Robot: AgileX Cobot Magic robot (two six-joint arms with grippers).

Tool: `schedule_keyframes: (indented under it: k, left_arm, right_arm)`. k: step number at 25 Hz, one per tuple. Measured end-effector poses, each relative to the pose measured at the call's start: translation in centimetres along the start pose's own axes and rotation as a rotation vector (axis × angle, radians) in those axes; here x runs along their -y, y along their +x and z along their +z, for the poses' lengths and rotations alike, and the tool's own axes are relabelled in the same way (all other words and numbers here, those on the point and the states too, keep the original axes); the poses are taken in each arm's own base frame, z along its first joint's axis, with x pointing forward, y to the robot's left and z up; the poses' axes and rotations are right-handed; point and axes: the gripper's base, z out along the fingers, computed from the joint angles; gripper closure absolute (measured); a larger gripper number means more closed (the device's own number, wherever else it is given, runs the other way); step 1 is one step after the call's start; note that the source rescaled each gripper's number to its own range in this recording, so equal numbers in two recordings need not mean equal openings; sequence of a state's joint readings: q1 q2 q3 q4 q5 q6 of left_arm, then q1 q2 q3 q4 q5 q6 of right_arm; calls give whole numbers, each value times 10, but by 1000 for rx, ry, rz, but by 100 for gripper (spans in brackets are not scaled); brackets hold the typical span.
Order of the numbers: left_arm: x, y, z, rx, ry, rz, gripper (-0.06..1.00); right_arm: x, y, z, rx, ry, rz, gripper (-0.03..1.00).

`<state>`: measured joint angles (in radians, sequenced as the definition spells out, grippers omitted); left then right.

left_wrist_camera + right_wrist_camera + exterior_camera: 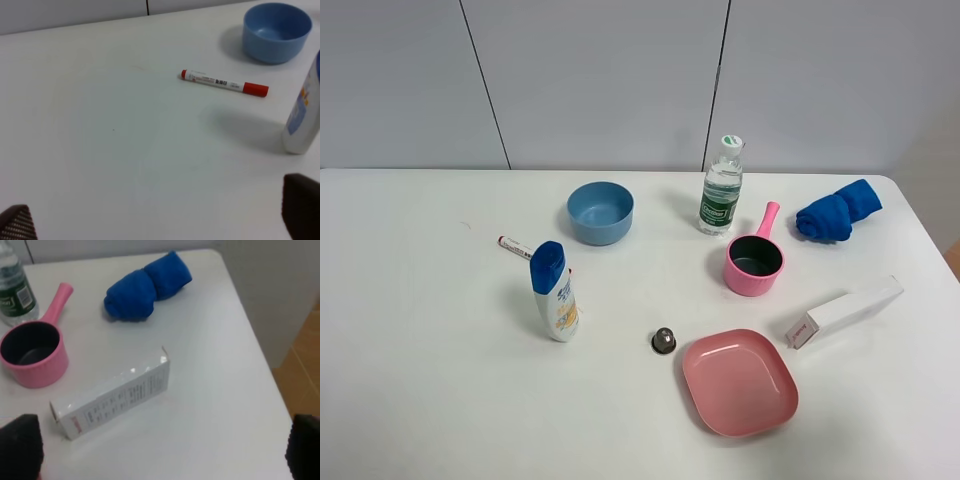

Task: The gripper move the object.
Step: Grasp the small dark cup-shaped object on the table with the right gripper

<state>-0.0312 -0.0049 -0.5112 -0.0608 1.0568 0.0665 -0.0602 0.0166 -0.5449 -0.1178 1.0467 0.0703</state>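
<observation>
– On table point(420, 400), just beside pink plate point(740, 385): capsule point(664, 340), untouched. Jaws?
– Fingers apart, empty, on left gripper point(160, 215) & right gripper point(162, 447). Risk: tiny dome, off-centre pinch, it squirts toward plate

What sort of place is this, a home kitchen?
Likely a test room, not a kitchen: a white table, plain grey wall panels, and unrelated items spread apart, such as a blue bowl and a water bottle.

Plain white table point(420, 400) and panelled wall point(600, 80) suggest lab.
</observation>
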Motion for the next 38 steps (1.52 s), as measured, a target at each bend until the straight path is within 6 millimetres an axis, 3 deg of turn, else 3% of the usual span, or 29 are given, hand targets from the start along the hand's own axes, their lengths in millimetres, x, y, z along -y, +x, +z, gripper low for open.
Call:
schedule_keyframes:
  k: [5,11,18,23,26,31,38]
  left_arm:
    - [0,0,0,0,0,0,-6]
    - [0,0,0,0,0,0,-6]
    - [0,0,0,0,0,0,-6]
    - [0,0,0,0,0,0,-6]
    - [0,0,0,0,0,0,-6]
    - [0,0,0,0,0,0,-6]
    - [0,0,0,0,0,0,-6]
  right_arm:
    - [0,-30,9,-80,11,-13,4]
    - [-3,-86,32,-171,10,-24,5]
    - [-10,-149,80,-274,-4,-22,5]
    - [-19,-181,117,-345,-48,8,9]
    - [-25,-188,135,-407,-88,-20,12]
    - [-35,-182,162,-507,-185,-112,13]
    - [-62,-172,181,-595,-304,-244,13]
